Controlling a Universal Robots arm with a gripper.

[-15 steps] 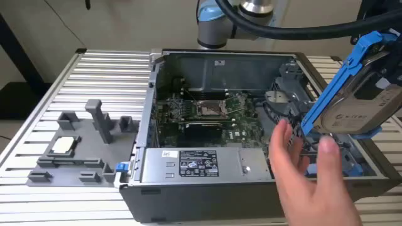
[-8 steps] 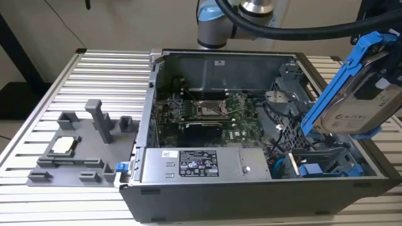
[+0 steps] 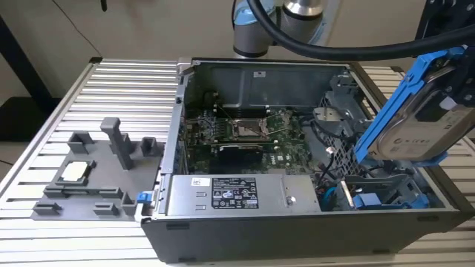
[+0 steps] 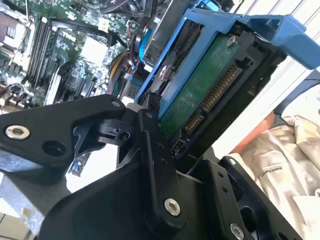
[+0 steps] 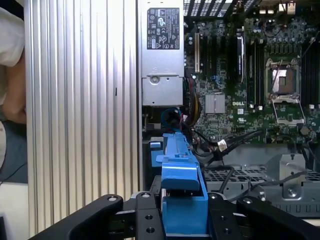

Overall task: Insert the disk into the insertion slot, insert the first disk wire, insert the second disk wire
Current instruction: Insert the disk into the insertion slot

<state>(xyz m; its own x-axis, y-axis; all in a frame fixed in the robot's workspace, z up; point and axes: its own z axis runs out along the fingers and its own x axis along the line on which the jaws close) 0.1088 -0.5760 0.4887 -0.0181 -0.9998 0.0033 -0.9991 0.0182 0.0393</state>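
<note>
My gripper (image 3: 448, 101) is shut on the disk (image 3: 415, 130), a silver drive with a white label in a bright blue carrier. It hangs steeply tilted above the open computer case (image 3: 297, 233), at the exterior view's right. Just beneath it lies the insertion slot (image 3: 386, 196), a grey bay with blue plastic parts. In the second wrist view the disk (image 4: 200, 95) shows its green circuit-board side, with one black finger (image 4: 150, 132) against the carrier's edge. The first wrist view has the blue carrier (image 5: 181, 195) clamped between the gripper's black fingers (image 5: 145, 220). Blue wires (image 5: 172, 117) curl beside the bay.
A grey labelled power-supply box (image 3: 230, 194) fills the case's front, with the motherboard (image 3: 245, 133) behind it. A grey parts fixture (image 3: 89, 178) stands on the ribbed metal table (image 3: 111, 83) at the exterior view's left. A person's sleeve (image 4: 290, 165) is beyond the table's edge in the first wrist view.
</note>
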